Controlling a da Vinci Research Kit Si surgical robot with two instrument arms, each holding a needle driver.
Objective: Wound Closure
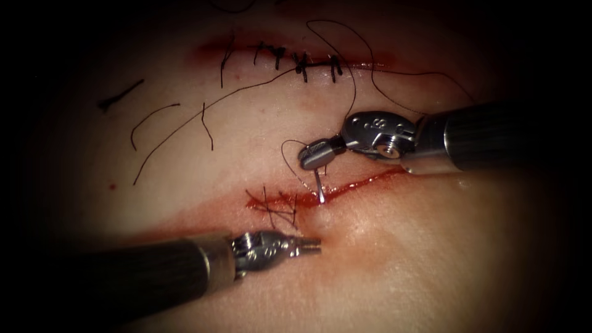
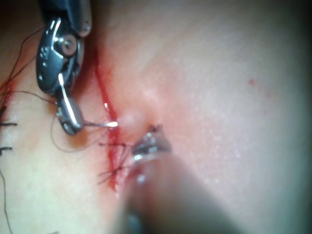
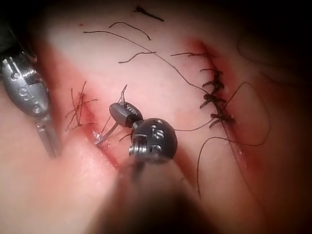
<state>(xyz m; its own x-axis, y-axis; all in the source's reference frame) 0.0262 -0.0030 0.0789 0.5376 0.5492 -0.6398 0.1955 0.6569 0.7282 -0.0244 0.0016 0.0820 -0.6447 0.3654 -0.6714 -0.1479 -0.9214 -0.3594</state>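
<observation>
Left gripper (image 1: pixel 311 246) empty; right gripper (image 1: pixel 316 155) grips needle (image 1: pixel 319 188).

The needle (image 1: pixel 318 187) is part hidden, its tip sunk in the cut (image 1: pixel 364 182) and its upper curve inside the right end effector (image 1: pixel 316 154), while the left end effector (image 2: pixel 152 145) is blurred.

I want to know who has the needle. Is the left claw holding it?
No, the right claw holds the needle, whose tip meets the cut in the tissue; the left claw holds nothing.
</observation>
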